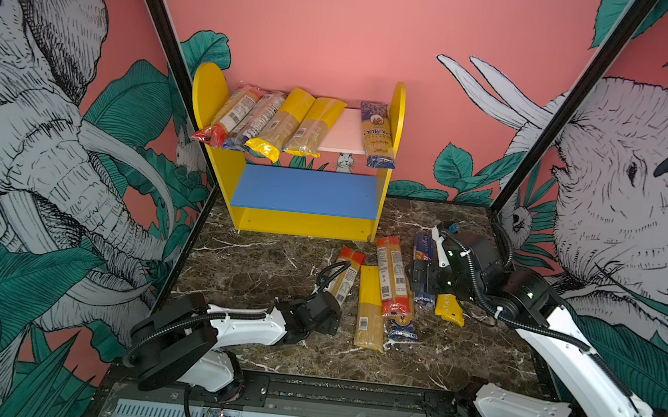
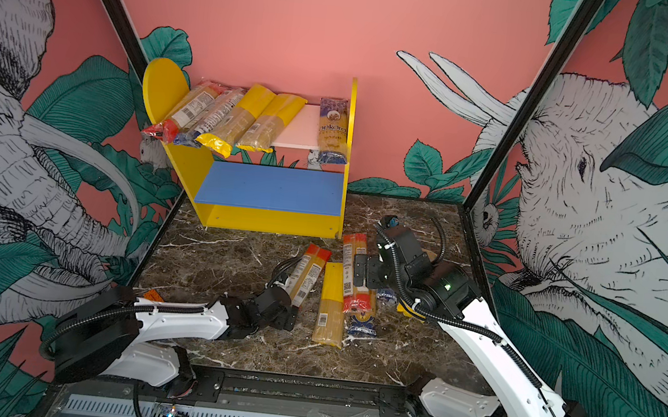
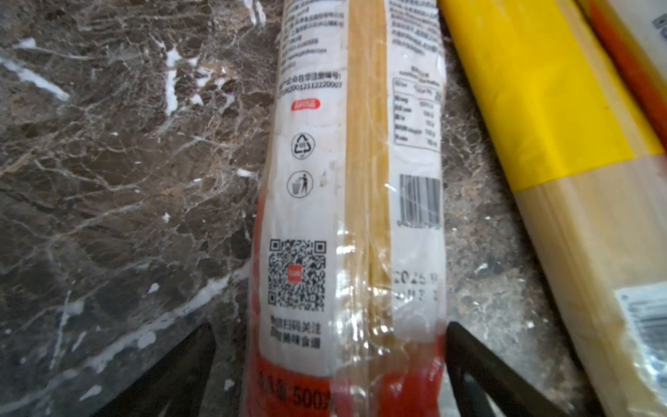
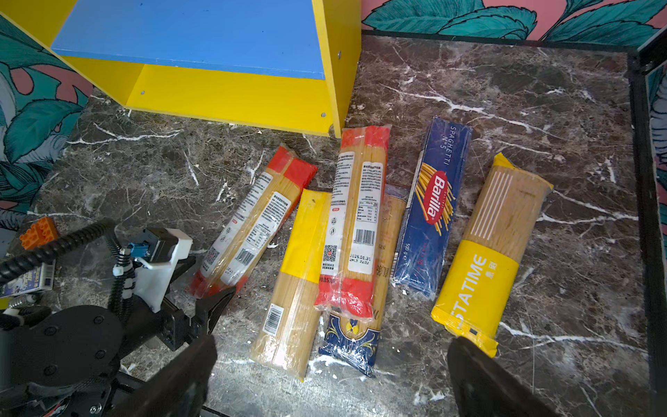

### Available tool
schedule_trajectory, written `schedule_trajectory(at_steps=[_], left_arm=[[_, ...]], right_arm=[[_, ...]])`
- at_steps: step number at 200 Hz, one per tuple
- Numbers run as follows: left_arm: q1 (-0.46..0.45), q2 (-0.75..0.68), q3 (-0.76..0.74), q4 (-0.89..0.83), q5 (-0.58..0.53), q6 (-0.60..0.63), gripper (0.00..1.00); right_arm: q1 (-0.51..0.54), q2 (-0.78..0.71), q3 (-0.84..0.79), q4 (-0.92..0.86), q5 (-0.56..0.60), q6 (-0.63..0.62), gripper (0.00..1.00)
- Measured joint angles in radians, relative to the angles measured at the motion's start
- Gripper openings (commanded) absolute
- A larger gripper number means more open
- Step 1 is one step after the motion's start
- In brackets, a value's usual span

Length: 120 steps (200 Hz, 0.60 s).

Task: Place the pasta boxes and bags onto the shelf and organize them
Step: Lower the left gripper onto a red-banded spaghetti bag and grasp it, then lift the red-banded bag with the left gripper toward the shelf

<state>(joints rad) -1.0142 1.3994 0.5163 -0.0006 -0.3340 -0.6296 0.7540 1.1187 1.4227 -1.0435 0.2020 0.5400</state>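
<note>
On shelf [image 1: 209, 93], upper tier: pink upper board [image 1: 346, 131] carries five. The four slanted packs [image 1: 273, 124] sit at its left, near ends hanging past the front edge. A dark-blue-ended pack [image 1: 377, 134] lies by the right panel, with a bare strip between.
Lower tier: blue lower board [image 1: 304, 192] is bare.
To go: six on marble table [image 1: 244, 259]: red-ended pack [image 3: 353, 180], yellow-ended pack [image 4: 299, 274], second red-ended pack [image 4: 355, 220] lying on a dark-blue-ended bag [image 4: 352, 343], Barilla box [image 4: 433, 205], STATIME pack [image 4: 483, 260].
Progress: just under half, by my count.
Left: left gripper [image 3: 332, 326] has jaws wide, straddling the red-ended pack's near end, not clamped.
Right: right gripper [image 4: 334, 341] has jaws wide and empty, above the pile.
Room: table is free left of the pile. Second red-ended pack's far end sits just beside the shelf corner. Lower tier looks the easiest slot.
</note>
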Motion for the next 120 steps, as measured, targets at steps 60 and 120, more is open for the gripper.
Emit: schedule_trajectory(at_steps=[60,120], left_arm=[[0.001,0.112,0.004,0.201,0.007,0.017,0.99],[0.001,0.222,0.000,0.403,0.001,-0.014,0.51]], right_arm=[[0.000,0.034,0.032,-0.020,-0.004,0.003,0.99],[0.000,0.029,0.061,-0.072,0.008,0.002,0.99]])
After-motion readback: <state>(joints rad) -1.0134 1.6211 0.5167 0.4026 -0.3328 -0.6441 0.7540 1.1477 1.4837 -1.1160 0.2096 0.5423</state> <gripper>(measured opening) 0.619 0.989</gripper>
